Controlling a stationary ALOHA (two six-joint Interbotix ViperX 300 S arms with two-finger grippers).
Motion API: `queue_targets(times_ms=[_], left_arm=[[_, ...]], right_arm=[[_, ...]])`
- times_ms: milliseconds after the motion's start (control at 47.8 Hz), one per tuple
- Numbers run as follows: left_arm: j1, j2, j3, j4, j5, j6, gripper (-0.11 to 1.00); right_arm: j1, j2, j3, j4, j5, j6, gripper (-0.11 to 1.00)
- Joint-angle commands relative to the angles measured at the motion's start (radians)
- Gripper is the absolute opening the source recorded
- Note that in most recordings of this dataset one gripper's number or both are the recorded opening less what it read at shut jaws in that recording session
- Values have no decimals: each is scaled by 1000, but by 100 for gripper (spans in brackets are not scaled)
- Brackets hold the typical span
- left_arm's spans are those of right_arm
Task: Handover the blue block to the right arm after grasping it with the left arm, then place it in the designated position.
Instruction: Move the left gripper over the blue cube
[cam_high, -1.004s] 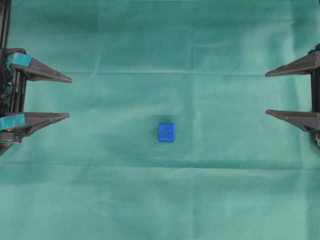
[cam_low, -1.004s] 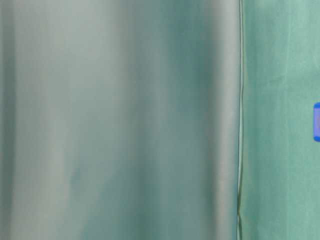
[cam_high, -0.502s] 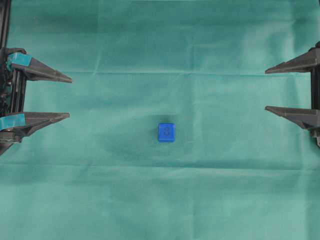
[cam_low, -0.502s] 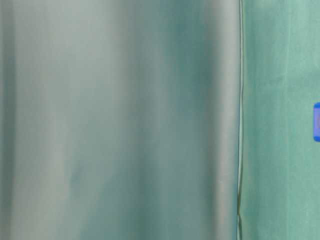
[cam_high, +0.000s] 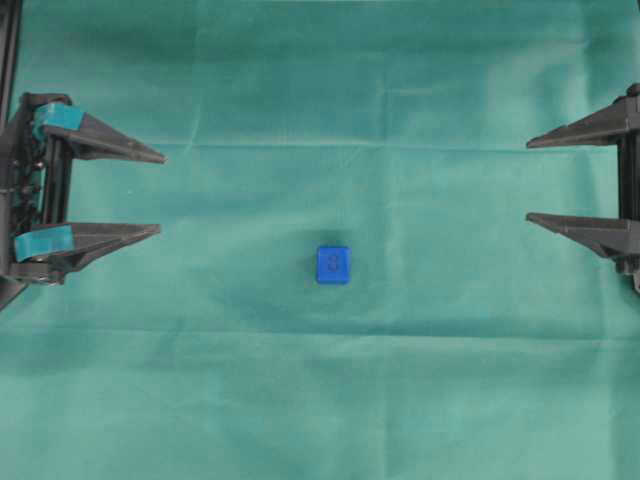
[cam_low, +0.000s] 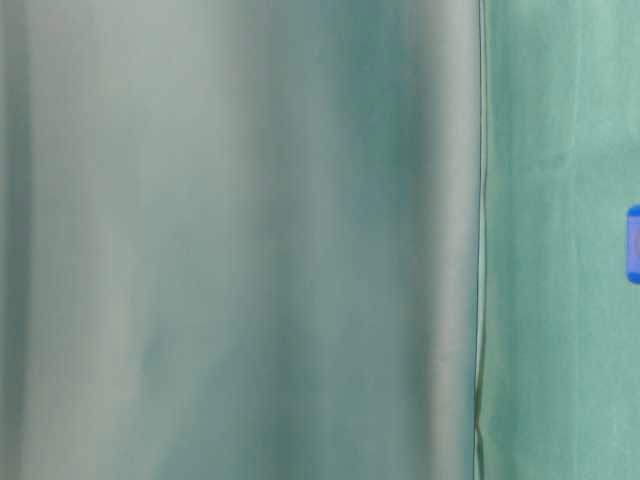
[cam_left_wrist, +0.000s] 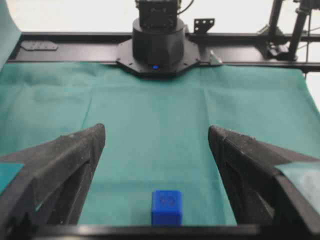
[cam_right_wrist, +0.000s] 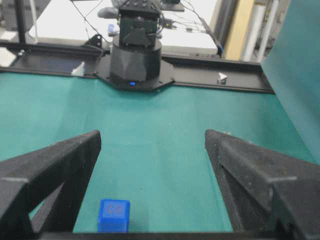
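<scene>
Blue block (cam_high: 333, 264), a small bright plastic cube with a faint dark mark on top, sits where it was on the green cloth-covered desk (cam_high: 330, 400), near the middle and touching nothing. Since a second ago my left gripper (cam_high: 160, 193), black with teal tape bands, has slid a little inward toward it; my all-black right gripper (cam_high: 530, 181) has barely shifted. Both sets of fingers stand wide apart and empty, well clear of the cube. I see nothing lying between them and it. Table-level view is mostly blurred cloth.
</scene>
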Motion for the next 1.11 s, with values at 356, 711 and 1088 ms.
queue_targets(times_ms=[356, 711, 1088], left_arm=[[0, 169, -121, -2, -104, 5, 99], [2, 347, -267, -2, -104, 6, 99], [17, 506, -430, -2, -72, 14, 99]], right_arm=[[-2, 8, -23, -5, -9, -3, 94], [0, 20, -21, -5, -9, -3, 94], [0, 21, -21, -5, -9, -3, 94]])
